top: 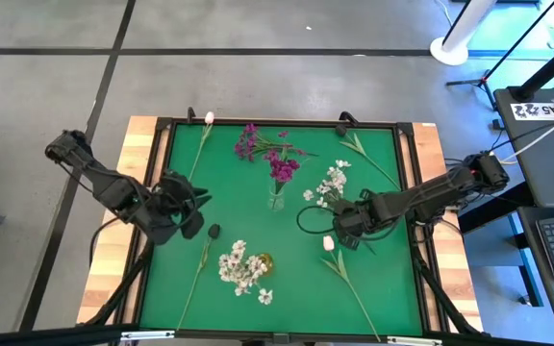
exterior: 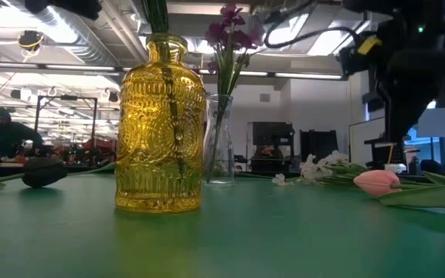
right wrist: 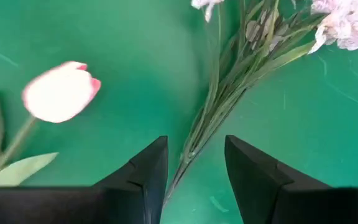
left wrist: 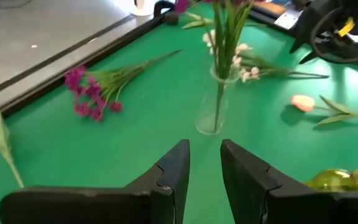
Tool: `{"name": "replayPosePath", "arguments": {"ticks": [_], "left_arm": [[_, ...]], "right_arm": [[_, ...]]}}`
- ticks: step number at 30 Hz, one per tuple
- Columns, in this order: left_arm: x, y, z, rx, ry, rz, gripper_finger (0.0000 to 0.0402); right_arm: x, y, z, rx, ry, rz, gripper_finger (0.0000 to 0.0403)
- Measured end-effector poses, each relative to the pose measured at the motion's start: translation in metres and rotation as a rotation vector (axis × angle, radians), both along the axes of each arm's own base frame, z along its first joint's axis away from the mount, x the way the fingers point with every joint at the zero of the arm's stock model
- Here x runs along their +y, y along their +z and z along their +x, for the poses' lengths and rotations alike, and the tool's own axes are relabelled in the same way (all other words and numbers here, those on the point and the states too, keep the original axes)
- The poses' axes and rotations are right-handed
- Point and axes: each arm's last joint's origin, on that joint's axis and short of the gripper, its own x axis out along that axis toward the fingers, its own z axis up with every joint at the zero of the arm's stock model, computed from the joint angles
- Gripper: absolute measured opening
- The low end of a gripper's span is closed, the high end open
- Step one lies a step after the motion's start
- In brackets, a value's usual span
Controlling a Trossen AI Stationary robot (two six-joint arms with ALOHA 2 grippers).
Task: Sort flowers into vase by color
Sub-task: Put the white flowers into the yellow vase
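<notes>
Right gripper (right wrist: 194,171): low over the mat, fingers parted either side of the white spray's stem (right wrist: 219,118), nothing gripped yet, likely lining up a pick
Left gripper (left wrist: 204,171): waiting at the left, narrow gap, empty
Pink bud (right wrist: 59,91): lying just beside
Glass vase (top: 276,200): mid-mat, already holding purple stems

A green felt-topped table (top: 171,288) with a black rim holds everything. Near its middle stands a narrow clear glass vase (top: 276,200) with magenta-purple flower stems in it. A loose bunch of magenta-purple flowers (top: 261,144) lies behind it, toward the far edge. A yellow embossed glass bottle vase (exterior: 161,127) stands nearer the front edge, white blossom sprays (top: 241,268) in it. A dark bud on a long stem (top: 214,232) lies left of it. A pale pink tulip bud (top: 329,243) lies to its right, and a spray of small white blossoms (top: 330,183) right of the clear vase. A white bud on a stem (top: 209,119) lies at the far left corner.
</notes>
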Motion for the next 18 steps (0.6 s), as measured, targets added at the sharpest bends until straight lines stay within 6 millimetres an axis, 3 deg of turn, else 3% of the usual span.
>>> {"name": "replayPosePath", "arguments": {"ticks": [7,12,18], "left_arm": [[0.012,-0.003,-0.001,0.047,0.078,0.010,0.0087],[0.016,-0.004,0.000,0.064,0.104,-0.015,0.0087],[0.016,-0.004,0.001,0.058,0.107,-0.022,0.0087]], "right_arm": [[-0.021,-0.017,-0.008,-0.024,-0.071,0.028,0.0156],[-0.023,-0.028,-0.018,-0.102,-0.078,0.143,0.0156],[-0.027,-0.040,-0.029,-0.125,-0.150,0.107,0.0156]]}}
